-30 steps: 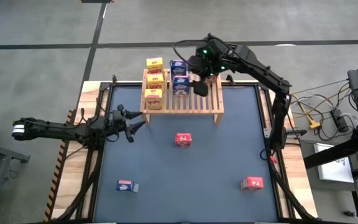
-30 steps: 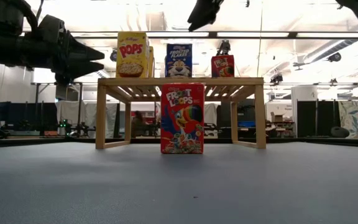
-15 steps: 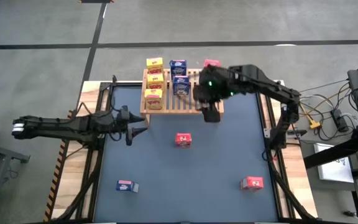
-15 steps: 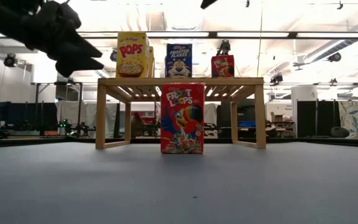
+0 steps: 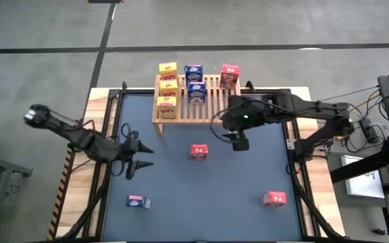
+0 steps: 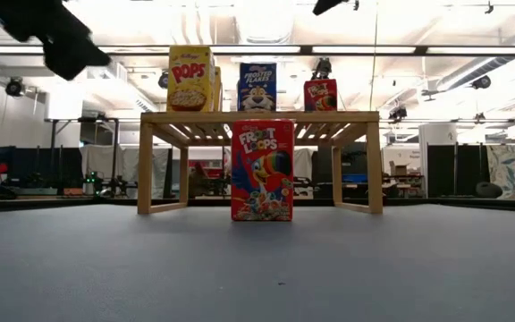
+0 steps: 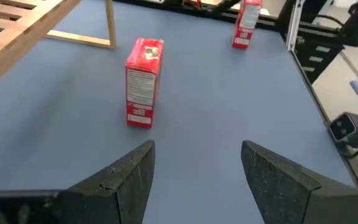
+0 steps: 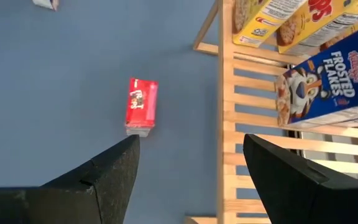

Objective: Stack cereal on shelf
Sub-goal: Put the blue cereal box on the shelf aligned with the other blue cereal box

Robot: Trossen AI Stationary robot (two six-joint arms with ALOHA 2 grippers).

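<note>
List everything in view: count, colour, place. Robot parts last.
Yellow cereal boxes: three, yellow, in a row on the shelf's left part.
Blue cereal boxes: two on the shelf beside the yellow row; one upright on the mat, front left.
Red cereal boxes: one on the shelf's right rear; one upright on the mat in front of the shelf; one on the mat, front right.
Shelf: one, light wood, slatted, at the table's far edge.
Table: one, blue mat, wood border.
Left gripper: fingers open, empty, above the mat's left side.
Right gripper: fingers open, empty, just in front of the shelf.
</note>
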